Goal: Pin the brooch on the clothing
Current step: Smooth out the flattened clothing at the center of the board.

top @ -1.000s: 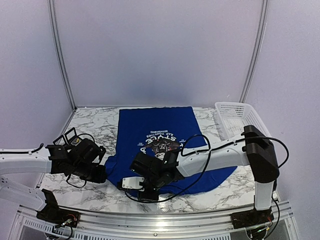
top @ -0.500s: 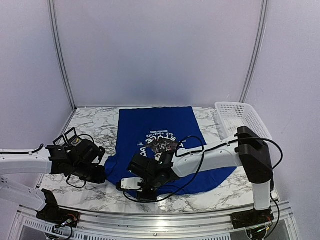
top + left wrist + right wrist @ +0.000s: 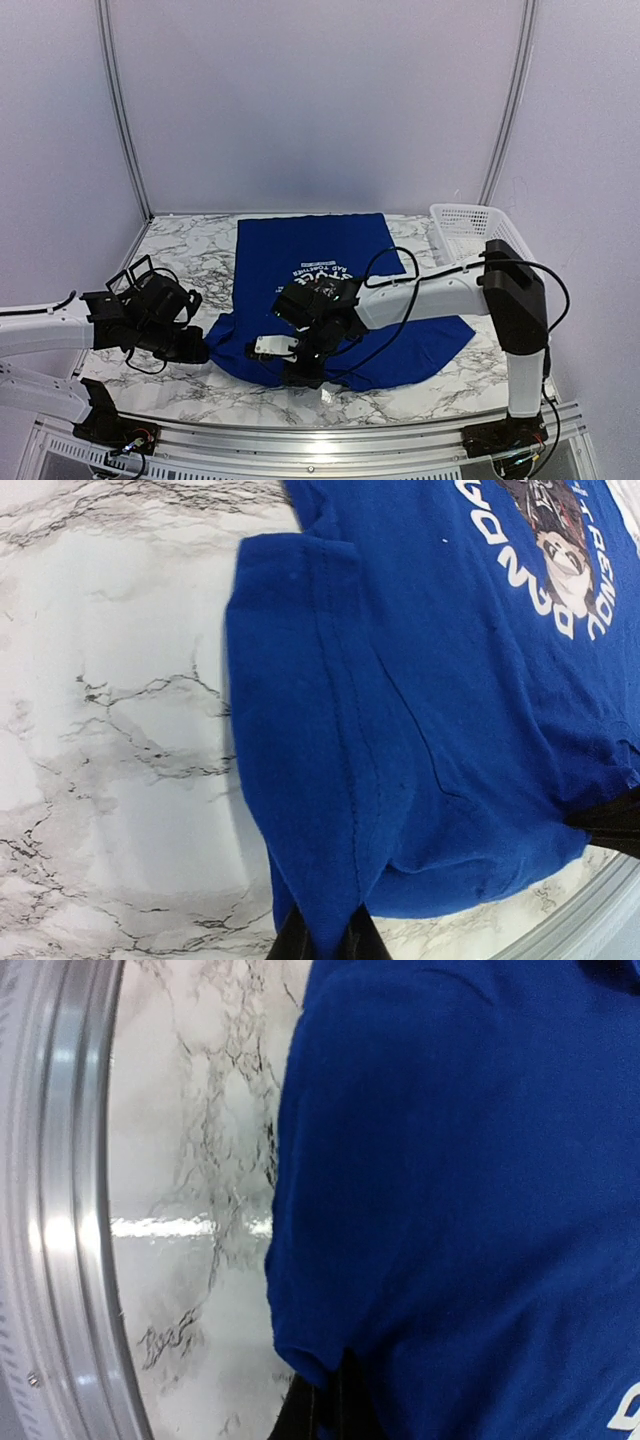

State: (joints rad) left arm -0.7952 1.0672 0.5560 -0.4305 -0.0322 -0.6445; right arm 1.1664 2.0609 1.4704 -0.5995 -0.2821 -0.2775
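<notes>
Marble bench [image 3: 190, 255] carried the blue T-shirt [image 3: 310, 245], spread flat. Left tool [image 3: 325, 938] was clamped on the sleeve hem; right tool [image 3: 325, 1400] was pinched on the shirt's near edge. No brooch could be identified. Judged step: arranging the fabric. The next move calls for pulling the sleeve out to straighten the shirt.

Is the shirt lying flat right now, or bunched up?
The shirt is mostly spread, print up; the left claw pinches its sleeve and the right claw its near edge.
</notes>
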